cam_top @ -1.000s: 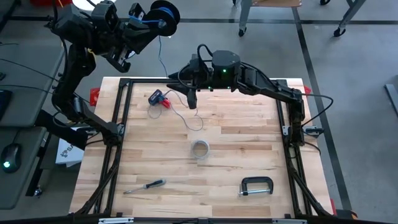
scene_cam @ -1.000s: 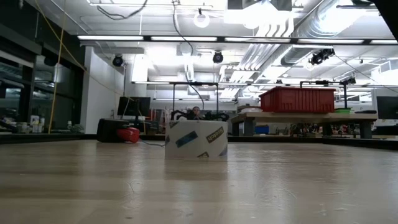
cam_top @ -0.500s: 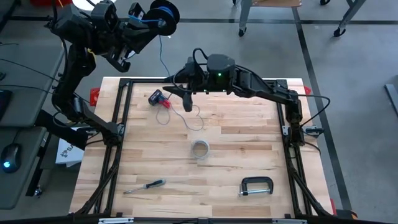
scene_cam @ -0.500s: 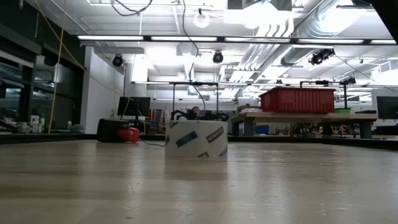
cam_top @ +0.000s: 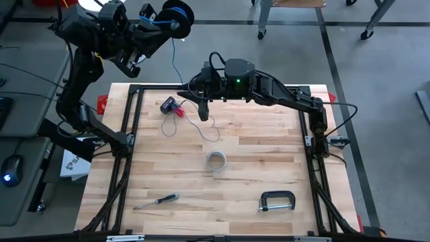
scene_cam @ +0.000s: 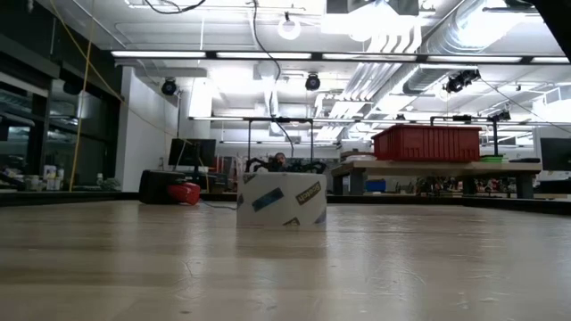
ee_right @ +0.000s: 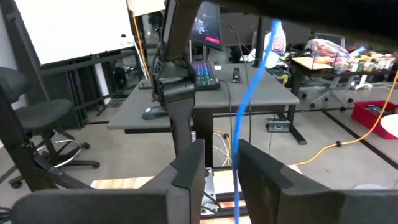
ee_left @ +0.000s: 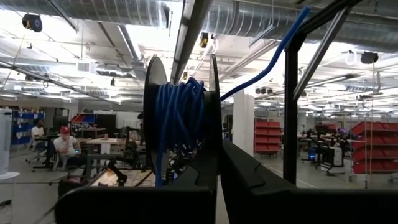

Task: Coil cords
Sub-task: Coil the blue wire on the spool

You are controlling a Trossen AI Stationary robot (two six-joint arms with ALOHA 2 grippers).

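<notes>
**Blue cord strung from spool to table**

The left gripper [cam_top: 163, 25] is clenched on a black spool [ee_left: 180, 121] wound with blue cord [ee_left: 179, 118], held beyond the far left corner of the table [cam_top: 269, 161]. The cord runs down past the right gripper [ee_right: 222, 163], passing between its parted fingers [ee_right: 186, 165] untouched. A pale grey cord [cam_top: 209, 131] lies on the table just beyond a tape roll [cam_top: 216, 160].

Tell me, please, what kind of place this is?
Probably a robotics lab or workshop. A wooden worktable carries hand tools, a screwdriver and a C-clamp; behind it stand a workbench with a red bin and exposed ceiling ducts.
</notes>
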